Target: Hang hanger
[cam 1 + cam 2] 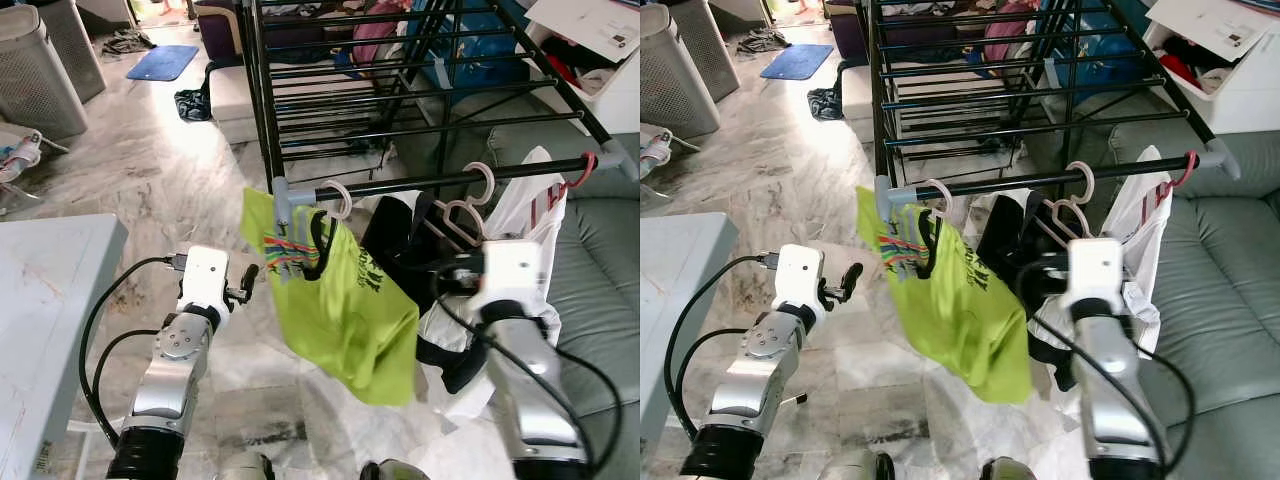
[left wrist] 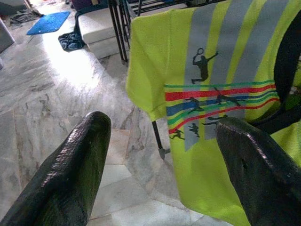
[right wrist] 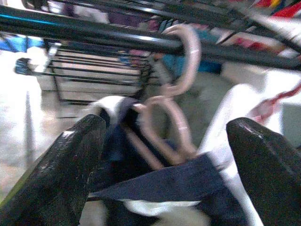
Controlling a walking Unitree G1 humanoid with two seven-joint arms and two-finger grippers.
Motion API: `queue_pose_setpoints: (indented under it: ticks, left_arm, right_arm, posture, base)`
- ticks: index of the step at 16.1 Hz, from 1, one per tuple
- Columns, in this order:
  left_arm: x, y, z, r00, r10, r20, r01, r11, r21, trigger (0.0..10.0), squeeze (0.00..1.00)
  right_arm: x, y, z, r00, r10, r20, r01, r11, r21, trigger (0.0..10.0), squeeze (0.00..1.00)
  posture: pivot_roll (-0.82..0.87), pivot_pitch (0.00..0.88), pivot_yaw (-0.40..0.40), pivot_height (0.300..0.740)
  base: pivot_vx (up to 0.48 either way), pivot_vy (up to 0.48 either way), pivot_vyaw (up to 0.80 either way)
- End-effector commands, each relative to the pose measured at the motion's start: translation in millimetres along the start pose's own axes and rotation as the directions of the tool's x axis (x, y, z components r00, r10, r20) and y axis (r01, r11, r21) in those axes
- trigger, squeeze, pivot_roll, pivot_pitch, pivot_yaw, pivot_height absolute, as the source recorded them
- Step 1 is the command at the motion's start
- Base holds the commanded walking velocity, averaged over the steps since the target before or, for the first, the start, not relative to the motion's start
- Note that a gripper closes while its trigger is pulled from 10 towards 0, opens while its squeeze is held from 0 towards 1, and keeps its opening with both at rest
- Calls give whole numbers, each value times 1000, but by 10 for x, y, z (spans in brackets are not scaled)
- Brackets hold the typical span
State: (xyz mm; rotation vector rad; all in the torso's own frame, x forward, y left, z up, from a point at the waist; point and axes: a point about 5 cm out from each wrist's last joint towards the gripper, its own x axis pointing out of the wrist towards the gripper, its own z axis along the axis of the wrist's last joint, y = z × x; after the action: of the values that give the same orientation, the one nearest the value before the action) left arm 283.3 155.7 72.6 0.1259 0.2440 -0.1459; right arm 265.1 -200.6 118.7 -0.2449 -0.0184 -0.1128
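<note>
Pink hanger (image 1: 478, 200) hooked on black rack rail (image 1: 440, 183), dark garment (image 1: 405, 245) beneath; lime shirt (image 1: 345, 300) hung alongside, white garment (image 1: 530, 205) beyond. Right gripper (image 3: 160, 155) spread wide, empty, near hanger. Left gripper (image 2: 162, 155) wide, empty, facing shirt.

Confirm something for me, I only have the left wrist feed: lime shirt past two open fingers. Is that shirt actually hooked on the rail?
Observer: Yes. The lime shirt hangs from a pale hanger hook looped over the black rail, near the rail's grey end cap.
Operator: Where's the right arm?
Observer: The right gripper is open, pointed at a second pink hanger carrying a dark garment.
Operator: Is that hanger on the rail too?
Observer: Its hook is over the rail. A white garment hangs beyond it on a red hanger.
</note>
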Motion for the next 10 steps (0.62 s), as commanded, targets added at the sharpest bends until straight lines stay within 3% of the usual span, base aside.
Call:
queue_pose_setpoints:
  ticks: [1,3,4,5,6,10]
  left_arm:
    - [0,-14,22,1000,-16,1,16,1000,3,10000,0]
    - [6,-22,19,1000,-23,-3,23,1000,5,10000,0]
    - [5,-22,20,1000,-24,-5,24,1000,6,10000,0]
    - [7,-22,20,1000,-26,-7,26,1000,7,10000,0]
    - [11,-28,16,999,-32,-12,32,999,10,10000,0]
    - [8,-40,16,998,-50,-24,50,999,20,10000,0]
  right_arm:
    - [4,-99,61,998,-48,38,49,998,-41,10000,1000]
    - [36,-185,28,998,-61,14,61,997,-47,10000,533]
    - [49,-201,13,999,-54,4,54,997,-50,10000,424]
    - [78,-222,-13,999,-45,-17,43,997,-63,10000,82]
    - [145,-246,-58,999,-13,-53,10,998,-63,10000,0]
    - [453,-465,-148,989,40,-144,-48,998,-47,10000,0]
  posture:
    - [-9,11,44,740]
    - [-15,15,47,740]
    - [-15,15,47,740]
    - [-15,16,47,740]
    - [-12,20,49,740]
    - [2,35,51,740]
  base:
    - [0,0,0]
    - [0,0,0]
    - [0,0,0]
    - [0,0,0]
    - [0,0,0]
    - [0,0,0]
